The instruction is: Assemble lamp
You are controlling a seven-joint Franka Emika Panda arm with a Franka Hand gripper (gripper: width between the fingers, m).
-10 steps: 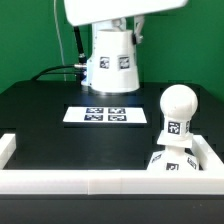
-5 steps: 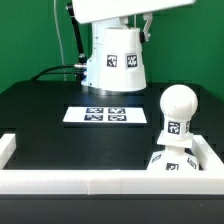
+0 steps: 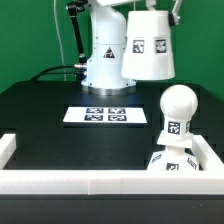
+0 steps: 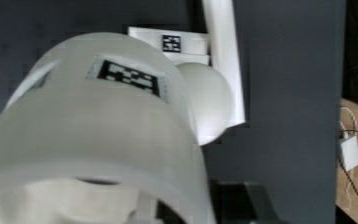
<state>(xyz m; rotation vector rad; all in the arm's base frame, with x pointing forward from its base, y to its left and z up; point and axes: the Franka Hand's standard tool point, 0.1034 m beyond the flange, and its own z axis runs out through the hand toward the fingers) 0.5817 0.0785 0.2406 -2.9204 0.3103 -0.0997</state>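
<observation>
Gripper at top edge of exterior view; fingers visible, closed on shade. Large white plastic truncated-cone shade with square tags hung high off black table, directly below arm. Round white bulb stood on base, lower, toward exterior view's right. Marker board lay flat between.
</observation>
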